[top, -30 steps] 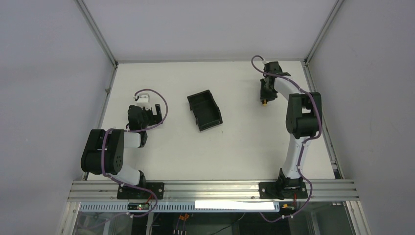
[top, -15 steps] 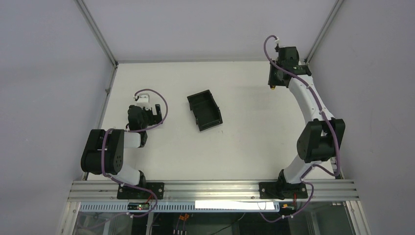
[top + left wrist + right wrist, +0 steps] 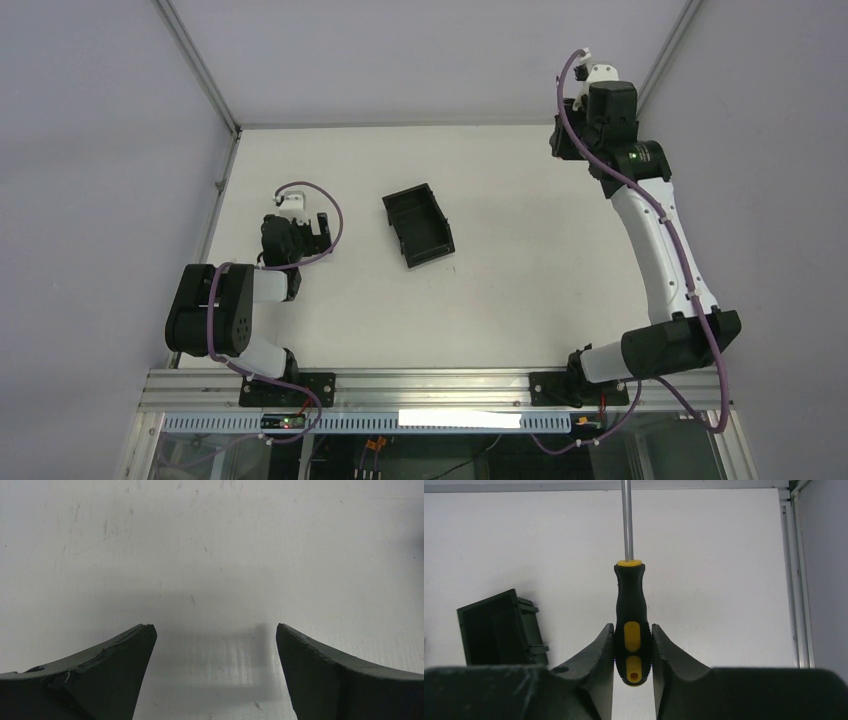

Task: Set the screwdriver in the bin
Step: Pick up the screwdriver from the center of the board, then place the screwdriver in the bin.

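The screwdriver (image 3: 631,605) has a black-and-yellow handle and a thin metal shaft that points away from my right wrist camera. My right gripper (image 3: 633,630) is shut on the lower part of the handle. In the top view the right gripper (image 3: 566,143) is raised at the far right back corner, and the screwdriver is hidden there. The black bin (image 3: 418,227) lies at mid-table, well to the left of that gripper. It also shows in the right wrist view (image 3: 499,625) at the lower left. My left gripper (image 3: 215,630) is open and empty over bare table, left of the bin (image 3: 318,224).
A metal frame rail (image 3: 640,200) runs along the table's right edge close to my right arm. Grey enclosure walls (image 3: 420,60) stand at the back and on both sides. The white table (image 3: 500,280) lies between the bin and the right arm.
My right arm has stretched out and swung back and to the right, carrying the screwdriver away from the bin toward the far right corner. The left arm and the bin have not moved.
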`<state>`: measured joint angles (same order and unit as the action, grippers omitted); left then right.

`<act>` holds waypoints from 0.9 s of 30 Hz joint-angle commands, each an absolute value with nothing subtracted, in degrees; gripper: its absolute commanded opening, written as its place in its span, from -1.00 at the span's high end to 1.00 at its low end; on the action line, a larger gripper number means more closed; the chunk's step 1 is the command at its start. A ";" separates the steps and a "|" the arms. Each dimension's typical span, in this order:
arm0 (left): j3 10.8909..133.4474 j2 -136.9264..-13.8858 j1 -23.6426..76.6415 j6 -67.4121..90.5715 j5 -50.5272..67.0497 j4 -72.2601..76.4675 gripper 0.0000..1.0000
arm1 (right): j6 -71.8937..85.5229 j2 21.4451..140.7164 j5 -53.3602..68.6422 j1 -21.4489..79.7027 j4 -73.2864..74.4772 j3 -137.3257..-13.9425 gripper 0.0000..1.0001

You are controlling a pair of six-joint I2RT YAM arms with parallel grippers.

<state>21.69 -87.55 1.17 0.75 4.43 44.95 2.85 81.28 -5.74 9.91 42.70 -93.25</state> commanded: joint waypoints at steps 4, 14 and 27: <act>21.71 -86.38 1.67 0.97 3.25 46.58 -0.98 | 1.36 78.11 -2.79 17.81 42.55 -97.29 0.85; 21.71 -86.35 1.67 0.97 3.19 46.58 -0.98 | -1.62 81.41 -1.06 32.41 41.96 -100.02 0.88; 21.71 -86.39 1.67 0.97 3.25 46.58 -0.98 | -8.98 86.93 5.71 40.32 39.07 -99.52 0.94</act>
<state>21.69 -87.55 1.17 0.75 4.43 44.95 -5.19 86.21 3.05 40.10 43.11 -99.11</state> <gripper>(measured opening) 0.992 0.290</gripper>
